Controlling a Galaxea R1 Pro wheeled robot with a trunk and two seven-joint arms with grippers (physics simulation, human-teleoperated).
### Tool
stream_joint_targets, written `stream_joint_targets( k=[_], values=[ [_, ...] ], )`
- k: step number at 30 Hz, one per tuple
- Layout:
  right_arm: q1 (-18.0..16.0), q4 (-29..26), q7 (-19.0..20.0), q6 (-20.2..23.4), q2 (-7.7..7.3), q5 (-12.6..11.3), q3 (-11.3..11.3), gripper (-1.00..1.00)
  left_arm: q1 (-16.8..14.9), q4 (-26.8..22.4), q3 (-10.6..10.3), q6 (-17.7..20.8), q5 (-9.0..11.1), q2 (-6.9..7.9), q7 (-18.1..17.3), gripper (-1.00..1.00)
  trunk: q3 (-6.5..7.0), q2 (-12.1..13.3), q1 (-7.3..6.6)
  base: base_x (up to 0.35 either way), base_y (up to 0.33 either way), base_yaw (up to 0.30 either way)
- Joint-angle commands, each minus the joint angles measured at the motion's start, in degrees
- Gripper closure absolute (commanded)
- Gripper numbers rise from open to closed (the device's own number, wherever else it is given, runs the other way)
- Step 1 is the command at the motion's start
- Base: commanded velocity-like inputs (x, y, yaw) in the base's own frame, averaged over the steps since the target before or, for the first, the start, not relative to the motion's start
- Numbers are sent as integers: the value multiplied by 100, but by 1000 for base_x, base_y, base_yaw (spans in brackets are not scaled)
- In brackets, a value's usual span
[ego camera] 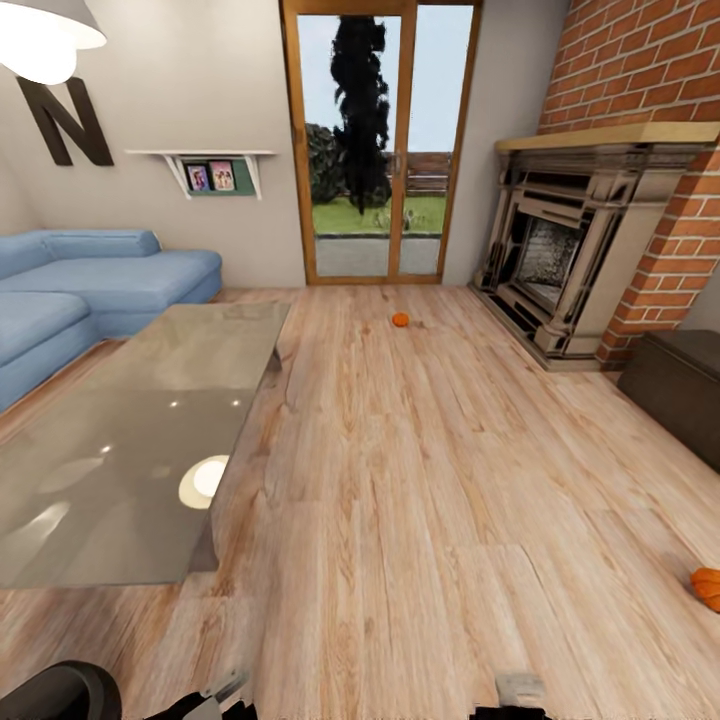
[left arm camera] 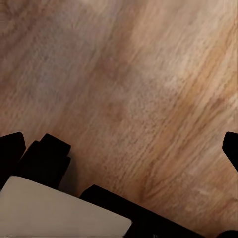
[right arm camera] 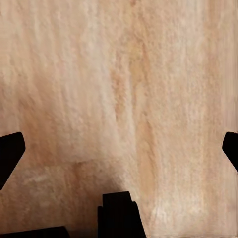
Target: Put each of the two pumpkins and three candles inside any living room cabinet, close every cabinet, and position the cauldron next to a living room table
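pumpkin [ego camera: 400,320] on floor [ego camera: 400,500] near fireplace [ego camera: 560,260] | second pumpkin [ego camera: 707,588] at right edge | glass table [ego camera: 130,440] left

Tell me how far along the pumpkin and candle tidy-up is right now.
Nothing looks done yet. Both pumpkins lie on the wood floor: the far pumpkin near the glass doors, the near pumpkin at the head view's right edge. The left gripper and right gripper are open and empty over bare floor. The dark cabinet sits by the fireplace. Still left: storing everything and moving the cauldron.
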Motion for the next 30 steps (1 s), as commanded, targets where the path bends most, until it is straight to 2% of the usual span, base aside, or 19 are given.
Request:
stream_joint_targets(
  k=[1, 9, 23, 30],
  values=[
    [24, 31, -33, 6, -8, -55, 51, -100, 9, 29, 10, 8, 8, -1, 19, -100, -14, -2, -1, 0, 0, 0],
    [268, 63, -50, -10, -55, -55, 50, -100, 256, 64, 8, -8, 8, 0, 12, -100, -89, -2, -1, 0, 0, 0],
    [300, 51, -23, 29, -56, -64, 43, -100, 280, 62, 8, 13, -1, 0, 16, -100, -221, -2, -1, 0, 0, -4],
    [300, 56, 36, 20, -48, -60, 42, -100, 280, 59, 8, 8, -5, 9, 11, -100, -273, -2, -1, 0, 0, -175]
  ],
)
